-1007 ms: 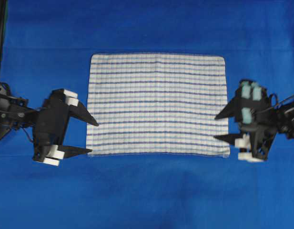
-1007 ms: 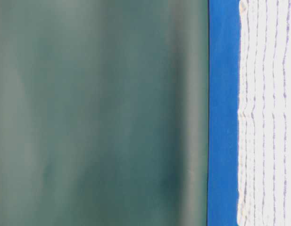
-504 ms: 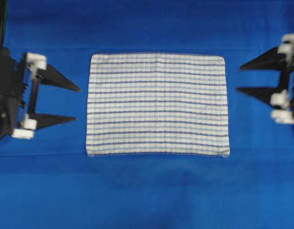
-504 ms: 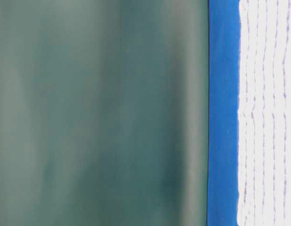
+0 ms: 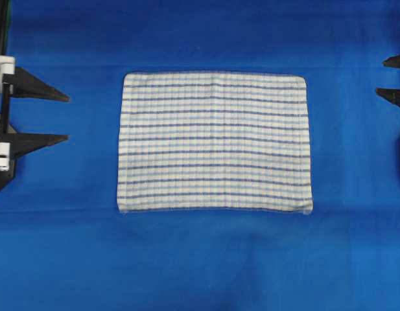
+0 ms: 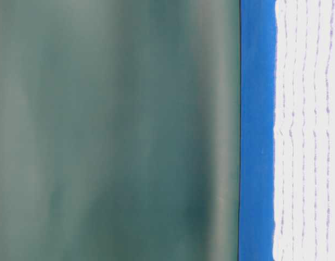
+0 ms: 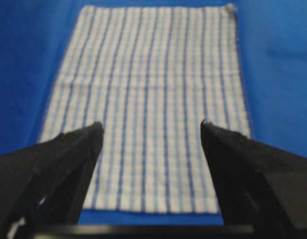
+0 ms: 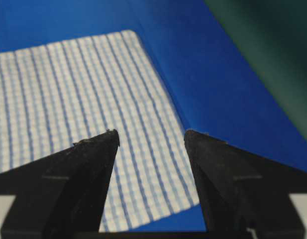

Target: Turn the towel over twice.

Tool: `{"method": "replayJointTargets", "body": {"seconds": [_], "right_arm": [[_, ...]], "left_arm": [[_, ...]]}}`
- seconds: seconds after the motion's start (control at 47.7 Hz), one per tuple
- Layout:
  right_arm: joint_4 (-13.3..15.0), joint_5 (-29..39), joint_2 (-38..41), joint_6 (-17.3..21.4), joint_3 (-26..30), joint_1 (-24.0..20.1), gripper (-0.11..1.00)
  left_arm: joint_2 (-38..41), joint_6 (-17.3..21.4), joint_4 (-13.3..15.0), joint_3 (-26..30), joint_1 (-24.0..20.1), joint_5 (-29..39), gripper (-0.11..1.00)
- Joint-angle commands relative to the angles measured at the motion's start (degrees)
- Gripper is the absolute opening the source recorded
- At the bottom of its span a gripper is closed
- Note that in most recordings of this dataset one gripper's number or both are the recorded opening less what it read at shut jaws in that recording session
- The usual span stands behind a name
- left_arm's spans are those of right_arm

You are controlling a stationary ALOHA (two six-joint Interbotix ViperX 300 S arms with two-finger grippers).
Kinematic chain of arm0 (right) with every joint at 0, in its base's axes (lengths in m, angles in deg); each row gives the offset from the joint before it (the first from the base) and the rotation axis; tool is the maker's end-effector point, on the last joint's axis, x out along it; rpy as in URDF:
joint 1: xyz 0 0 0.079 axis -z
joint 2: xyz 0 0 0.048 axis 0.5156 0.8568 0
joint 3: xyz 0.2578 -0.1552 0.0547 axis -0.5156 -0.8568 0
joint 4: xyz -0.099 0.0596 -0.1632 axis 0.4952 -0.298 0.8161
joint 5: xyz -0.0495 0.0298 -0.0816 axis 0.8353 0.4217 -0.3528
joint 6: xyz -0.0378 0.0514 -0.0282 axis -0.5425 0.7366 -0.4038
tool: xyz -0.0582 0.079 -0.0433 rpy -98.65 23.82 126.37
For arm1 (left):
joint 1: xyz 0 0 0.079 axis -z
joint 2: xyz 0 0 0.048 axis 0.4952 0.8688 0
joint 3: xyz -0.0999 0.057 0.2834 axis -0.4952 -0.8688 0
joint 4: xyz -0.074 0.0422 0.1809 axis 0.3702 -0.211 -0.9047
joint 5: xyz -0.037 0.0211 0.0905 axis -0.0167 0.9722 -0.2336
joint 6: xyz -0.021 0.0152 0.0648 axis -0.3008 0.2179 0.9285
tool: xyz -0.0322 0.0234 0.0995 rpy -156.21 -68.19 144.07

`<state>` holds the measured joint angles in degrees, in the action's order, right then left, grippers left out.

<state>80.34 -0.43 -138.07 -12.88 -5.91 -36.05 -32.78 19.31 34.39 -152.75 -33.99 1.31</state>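
The towel (image 5: 214,141), white with thin blue stripes, lies flat and spread out in the middle of the blue table covering. It also appears as a bright striped band in the table-level view (image 6: 308,130). My left gripper (image 5: 68,118) hangs open at the far left edge, well apart from the towel's left hem. In the left wrist view the towel (image 7: 153,89) stretches away between the empty, open left gripper (image 7: 151,123). My right gripper (image 5: 380,77) is open at the far right edge, level with the towel's far corner. The right wrist view has the towel (image 8: 68,89) beyond the empty right gripper (image 8: 151,133).
The plain blue table covering (image 5: 200,259) surrounds the towel on all sides, with wide bare strips in front and behind. A dark green backdrop (image 6: 113,130) stands behind the table, and its wall (image 8: 272,50) is visible in the right wrist view.
Both arms have drawn back outward from the towel's near corners to the picture's side edges and toward the far side. The towel has stayed flat and still.
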Motion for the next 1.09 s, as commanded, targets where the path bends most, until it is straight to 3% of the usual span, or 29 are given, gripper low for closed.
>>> {"method": "replayJointTargets", "body": {"seconds": [0.0, 0.399, 1.07], "right_arm": [[0.44, -1.05, -1.41, 0.70, -1.41, 1.49, 0.61], [-0.62, -12.39, -6.86, 2.46, -11.16, 13.10, 0.57], [-1.32, -15.38, -5.45, 2.81, -12.22, 13.36, 0.57]], "left_arm": [[-1.85, 0.00, 0.09, -0.88, -0.62, -0.26, 0.74], [-6.50, -1.41, 0.09, -6.77, -3.34, -0.35, 0.73], [-6.77, -2.11, 0.00, -7.03, -3.34, -0.18, 0.73]]}}
